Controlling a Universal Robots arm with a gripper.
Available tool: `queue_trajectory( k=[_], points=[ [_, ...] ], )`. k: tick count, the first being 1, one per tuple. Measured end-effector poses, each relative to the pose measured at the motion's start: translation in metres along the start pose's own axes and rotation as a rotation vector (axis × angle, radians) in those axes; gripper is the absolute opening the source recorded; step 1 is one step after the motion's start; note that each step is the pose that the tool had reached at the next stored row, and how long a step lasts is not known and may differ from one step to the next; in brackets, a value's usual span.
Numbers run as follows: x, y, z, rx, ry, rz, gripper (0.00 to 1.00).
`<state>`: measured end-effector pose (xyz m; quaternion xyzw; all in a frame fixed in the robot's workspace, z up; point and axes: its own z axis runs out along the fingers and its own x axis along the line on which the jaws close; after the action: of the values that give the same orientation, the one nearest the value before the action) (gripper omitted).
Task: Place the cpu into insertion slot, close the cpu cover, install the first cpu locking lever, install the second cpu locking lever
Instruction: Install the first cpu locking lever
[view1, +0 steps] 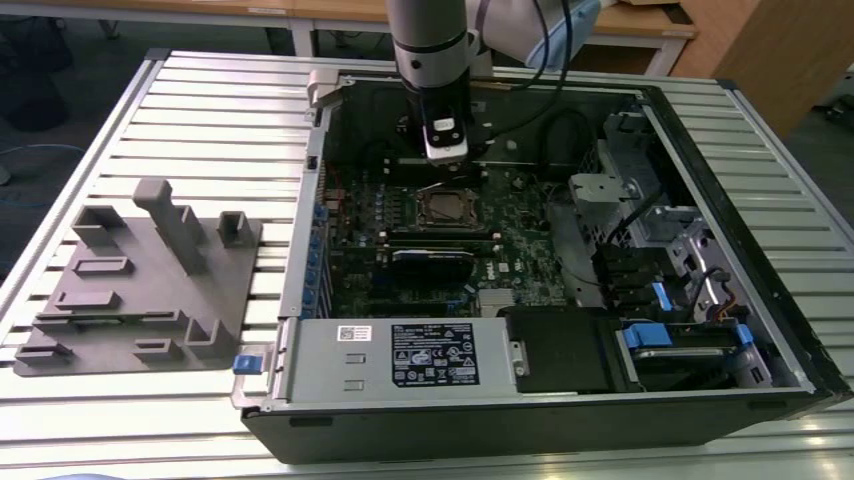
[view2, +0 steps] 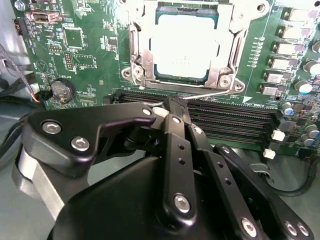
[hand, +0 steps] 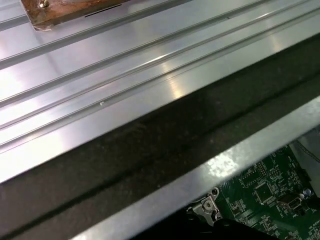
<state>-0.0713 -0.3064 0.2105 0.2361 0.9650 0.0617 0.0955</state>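
The cpu (view2: 184, 47) sits in the insertion slot (view1: 447, 207), cpu cover (view2: 140, 55) down over it. The gripper (view2: 173, 104), fingers drawn together, touches the end of the wire locking lever (view2: 215, 93) lying along the slot's far edge.

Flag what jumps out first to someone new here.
The open computer case fills the slatted table, with the gripper down inside it. In the second wrist view the cpu sits under the closed cpu cover, the shut gripper's tip at a thin locking lever's end.
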Motion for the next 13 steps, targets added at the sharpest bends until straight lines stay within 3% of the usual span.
queue_trajectory(
  k=[13],
  points=[
    [0.0012,0.0026,0.0028,0.0063,-0.0066,0.038,0.11]
  ],
)
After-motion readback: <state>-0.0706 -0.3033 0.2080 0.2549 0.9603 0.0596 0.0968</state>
